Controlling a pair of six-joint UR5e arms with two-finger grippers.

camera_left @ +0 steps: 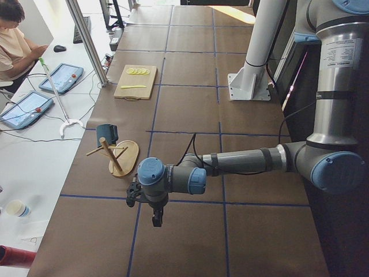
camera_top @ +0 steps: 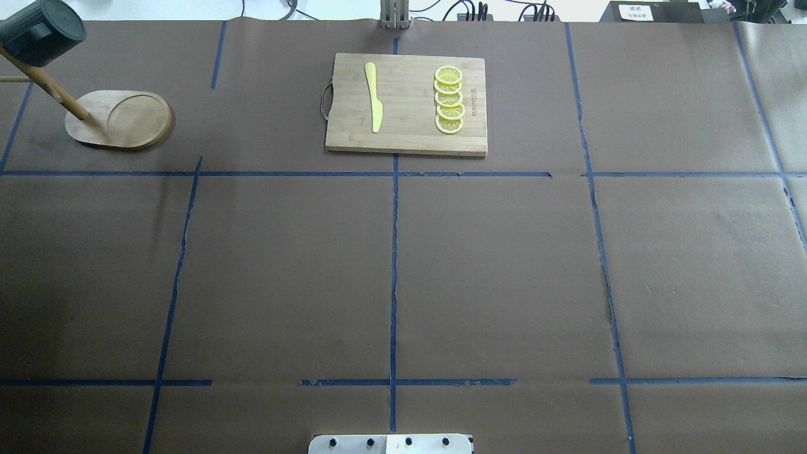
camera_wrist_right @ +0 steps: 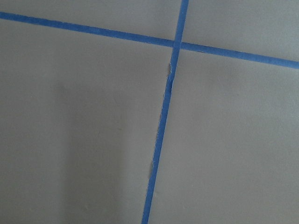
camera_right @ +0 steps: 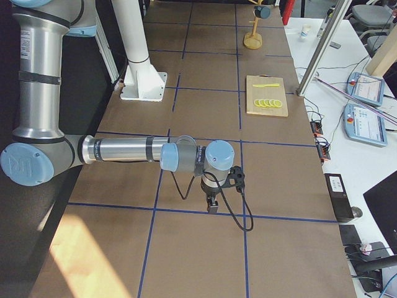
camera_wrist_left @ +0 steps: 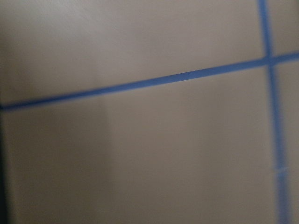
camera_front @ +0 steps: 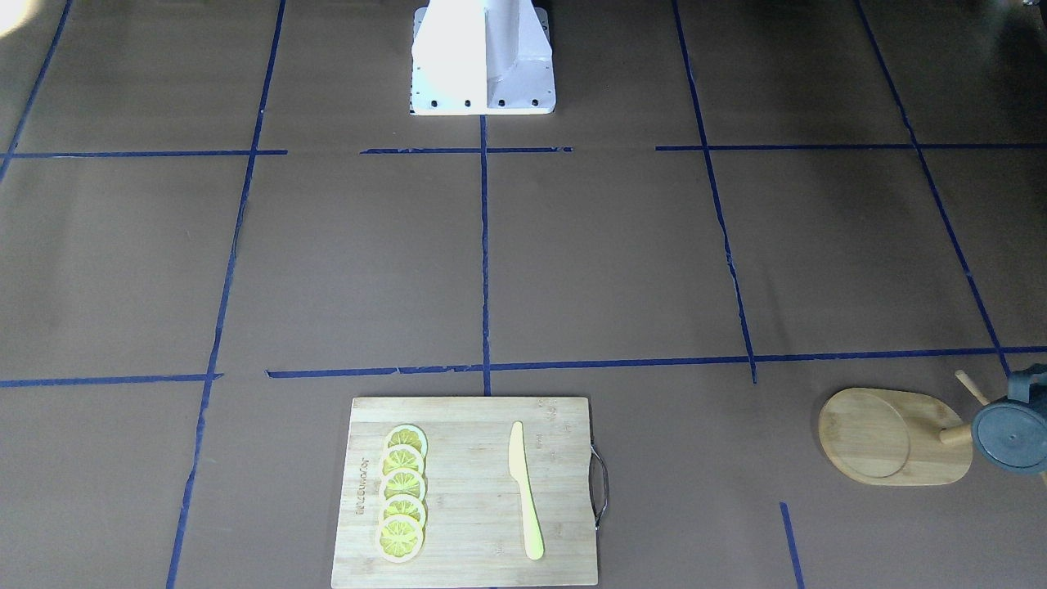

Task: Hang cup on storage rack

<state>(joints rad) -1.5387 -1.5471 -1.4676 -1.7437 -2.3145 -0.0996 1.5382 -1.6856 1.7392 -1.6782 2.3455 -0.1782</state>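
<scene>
The dark blue-grey cup (camera_top: 41,31) hangs up on the wooden storage rack (camera_top: 126,120) at the table's far left corner, its flat base showing in the front-facing view (camera_front: 1013,433). The rack's oval base (camera_front: 891,435) lies on the brown paper. In the exterior left view the cup (camera_left: 107,134) is at the top of the rack (camera_left: 124,158). My left gripper (camera_left: 154,219) points down over the table, apart from the rack and nearer the robot. My right gripper (camera_right: 212,208) points down far from the rack (camera_right: 252,42). I cannot tell whether either is open or shut. Both wrist views show only paper and blue tape.
A bamboo cutting board (camera_top: 410,135) with lemon slices (camera_top: 449,99) and a yellow knife (camera_top: 374,98) lies at the far middle. The white robot base (camera_front: 483,61) stands at the near edge. An operator (camera_left: 14,40) sits beyond the table's far side.
</scene>
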